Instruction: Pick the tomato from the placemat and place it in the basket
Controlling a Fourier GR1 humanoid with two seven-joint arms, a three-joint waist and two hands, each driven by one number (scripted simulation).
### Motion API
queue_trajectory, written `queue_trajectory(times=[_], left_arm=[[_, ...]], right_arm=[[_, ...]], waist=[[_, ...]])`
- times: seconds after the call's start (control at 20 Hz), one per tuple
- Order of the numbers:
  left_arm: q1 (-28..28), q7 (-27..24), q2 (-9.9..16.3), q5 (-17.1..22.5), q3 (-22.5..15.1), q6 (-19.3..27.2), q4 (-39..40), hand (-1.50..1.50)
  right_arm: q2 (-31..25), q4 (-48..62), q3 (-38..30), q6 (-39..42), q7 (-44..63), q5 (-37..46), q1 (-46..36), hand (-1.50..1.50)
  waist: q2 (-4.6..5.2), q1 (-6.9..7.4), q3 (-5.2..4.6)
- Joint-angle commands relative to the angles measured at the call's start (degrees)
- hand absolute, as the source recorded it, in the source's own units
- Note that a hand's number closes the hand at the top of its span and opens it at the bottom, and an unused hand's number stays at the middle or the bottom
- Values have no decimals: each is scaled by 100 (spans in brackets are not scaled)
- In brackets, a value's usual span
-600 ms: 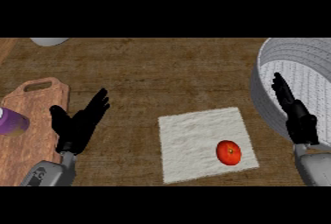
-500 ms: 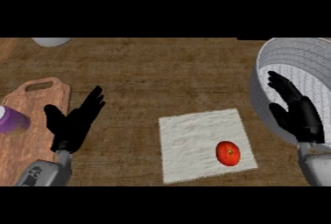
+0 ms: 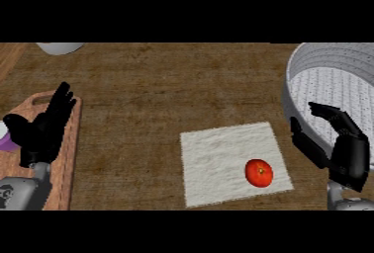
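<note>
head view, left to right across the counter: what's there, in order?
Purple object at the left edge → open black left hand over the wooden cutting board → white cloth placemat → red tomato → black right hand → grey round basket.

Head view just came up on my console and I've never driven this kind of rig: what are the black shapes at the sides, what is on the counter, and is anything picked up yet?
You are looking steeply down at a wooden counter, as from the robot's head. The two black shapes are its hands, on grey forearms coming in from the lower edge. The left hand rests open at the left over a wooden cutting board, fingers up. The right hand is at the right, open, in front of the grey basket, holding nothing. Between them lies a white placemat with the red tomato on its lower right part, not yet touched. A purple thing shows at the left edge and a pale one at the top left, both cut off.
</note>
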Motion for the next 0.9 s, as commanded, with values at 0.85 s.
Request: queue_trajectory(times=[0.85], left_arm=[[80, -16, 60, -150, 86, 114, -115, 0]], right_arm=[[-1211, -1650, 1073, 1359, 5366, 2610, 1927, -150]], waist=[[54, 38, -17]])
